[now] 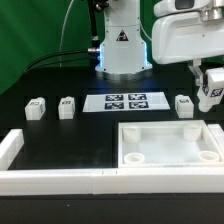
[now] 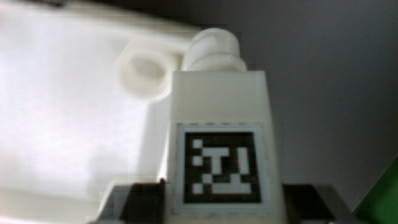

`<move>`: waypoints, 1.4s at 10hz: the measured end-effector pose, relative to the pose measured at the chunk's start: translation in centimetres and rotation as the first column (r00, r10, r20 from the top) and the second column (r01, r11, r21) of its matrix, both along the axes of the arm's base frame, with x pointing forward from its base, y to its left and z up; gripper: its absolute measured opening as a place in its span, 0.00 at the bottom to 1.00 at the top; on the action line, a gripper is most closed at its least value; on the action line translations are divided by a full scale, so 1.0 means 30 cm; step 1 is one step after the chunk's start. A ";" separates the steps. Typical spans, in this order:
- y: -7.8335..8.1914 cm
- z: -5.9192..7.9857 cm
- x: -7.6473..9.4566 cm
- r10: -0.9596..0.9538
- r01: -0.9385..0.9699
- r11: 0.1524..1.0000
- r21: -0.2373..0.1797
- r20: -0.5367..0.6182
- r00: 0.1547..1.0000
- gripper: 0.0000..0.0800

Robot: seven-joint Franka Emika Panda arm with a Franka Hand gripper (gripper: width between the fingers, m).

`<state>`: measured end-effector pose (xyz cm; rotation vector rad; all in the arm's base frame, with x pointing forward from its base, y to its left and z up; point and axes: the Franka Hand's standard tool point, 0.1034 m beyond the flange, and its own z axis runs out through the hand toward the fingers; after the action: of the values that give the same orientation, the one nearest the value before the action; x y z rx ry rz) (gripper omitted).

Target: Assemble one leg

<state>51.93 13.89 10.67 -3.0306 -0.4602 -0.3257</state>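
Observation:
My gripper (image 1: 208,90) is shut on one leg (image 1: 210,96), a small white block with a black-and-white tag, and holds it in the air above the far right corner of the white tray (image 1: 168,128). In the wrist view the leg (image 2: 221,110) stands between my dark fingers (image 2: 146,200), tag facing the camera, its round peg pointing away toward the tray (image 2: 71,110). A round socket (image 2: 143,70) of the tray lies just beside the peg. Three more legs lie on the table: two at the exterior view's left (image 1: 36,108) (image 1: 67,106), one at its right (image 1: 184,105).
The marker board (image 1: 125,101) lies flat in front of the robot base (image 1: 122,45). A long white U-shaped rail (image 1: 60,180) runs along the front, left and right of the table. A green backdrop stands behind.

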 end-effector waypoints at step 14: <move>-0.107 0.050 0.283 0.014 -0.031 0.999 0.044 0.337 0.941 0.37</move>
<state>60.41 10.69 12.17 -2.9236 -0.4960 -0.8491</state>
